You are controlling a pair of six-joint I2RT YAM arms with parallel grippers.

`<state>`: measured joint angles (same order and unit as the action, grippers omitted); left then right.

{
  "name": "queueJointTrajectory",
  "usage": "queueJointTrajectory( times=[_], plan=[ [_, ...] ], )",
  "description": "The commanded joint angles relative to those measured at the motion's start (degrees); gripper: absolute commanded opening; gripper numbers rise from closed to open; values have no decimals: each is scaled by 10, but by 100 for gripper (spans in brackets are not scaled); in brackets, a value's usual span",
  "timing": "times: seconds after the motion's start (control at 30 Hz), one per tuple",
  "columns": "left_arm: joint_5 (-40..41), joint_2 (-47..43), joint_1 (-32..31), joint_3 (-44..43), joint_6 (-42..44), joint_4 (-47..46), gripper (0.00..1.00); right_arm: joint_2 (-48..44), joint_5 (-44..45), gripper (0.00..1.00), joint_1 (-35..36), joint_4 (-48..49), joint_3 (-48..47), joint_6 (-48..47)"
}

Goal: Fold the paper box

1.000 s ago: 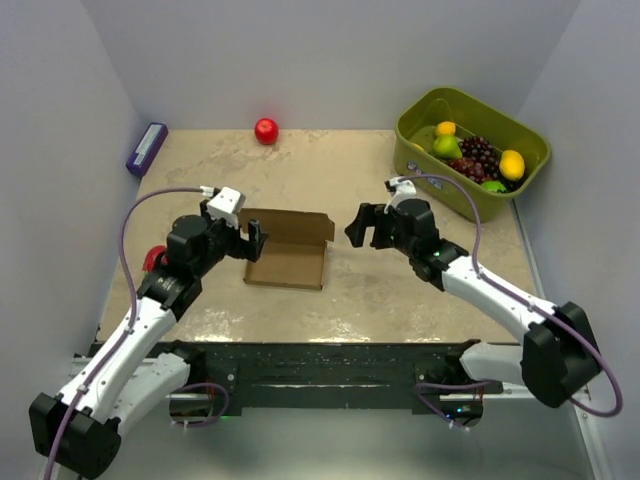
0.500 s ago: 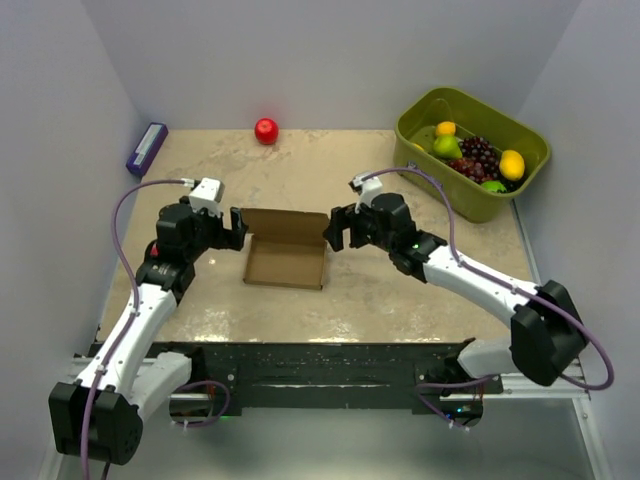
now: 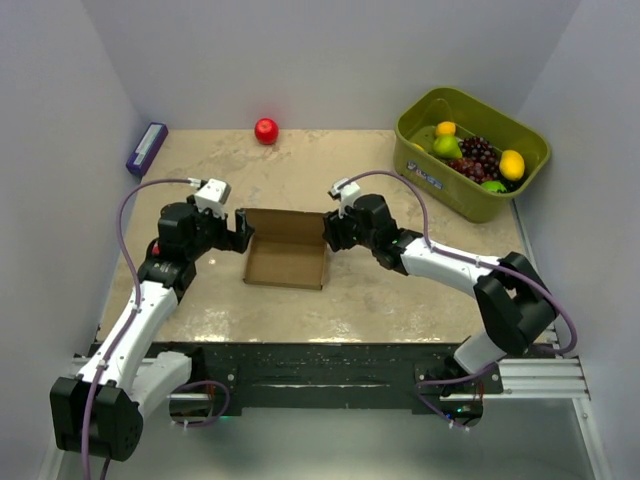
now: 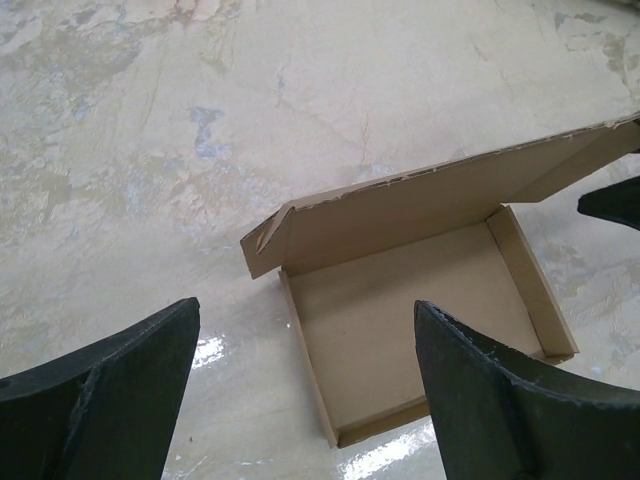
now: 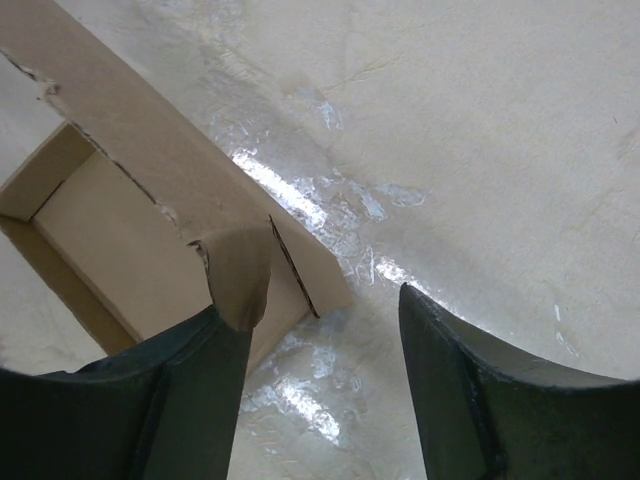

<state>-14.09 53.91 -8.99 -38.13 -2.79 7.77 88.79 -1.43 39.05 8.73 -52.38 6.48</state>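
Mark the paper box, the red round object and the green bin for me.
paper box [image 3: 288, 265]: top view, floor of the tray.
red round object [image 3: 266, 130]: top view, its middle.
green bin [image 3: 445, 185]: top view, near outer wall.

Paper box [image 3: 287, 256] lies on the table [image 3: 380, 292], left of bin [image 3: 436, 182].

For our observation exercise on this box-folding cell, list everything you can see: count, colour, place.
paper box: one, brown, table centre, lid up
round object: one, red, far edge
flat block: one, purple, far left corner
bin: one, olive green, far right corner
fruit: several, yellow, green, dark purple, in bin
table: one, beige marbled
left pincer: one, black, open, left of box
right pincer: one, black, at box's right flap
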Motion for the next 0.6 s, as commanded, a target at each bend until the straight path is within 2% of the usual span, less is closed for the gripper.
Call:
queueJointTrajectory(
  times=[0.0, 0.13, 0.17, 0.27, 0.47, 0.57],
  plan=[
    [-21, 3, 5, -2, 16, -26, 92, 9, -9, 49, 2, 62, -18, -50],
    [-30, 5, 5, 0, 15, -25, 92, 13, -16, 32, 2, 81, -9, -80],
    [-42, 4, 4, 2, 14, -25, 92, 15, -16, 25, 2, 82, -9, -83],
    [-57, 1, 4, 8, 11, -29, 92, 21, -33, 14, 2, 83, -10, -99],
    [-81, -2, 4, 12, -10, -34, 91, 16, -73, 0, 2, 27, -23, -122],
    [-81, -3, 4, 9, -12, -31, 91, -8, -81, 0, 2, -5, -20, -132]
  ],
)
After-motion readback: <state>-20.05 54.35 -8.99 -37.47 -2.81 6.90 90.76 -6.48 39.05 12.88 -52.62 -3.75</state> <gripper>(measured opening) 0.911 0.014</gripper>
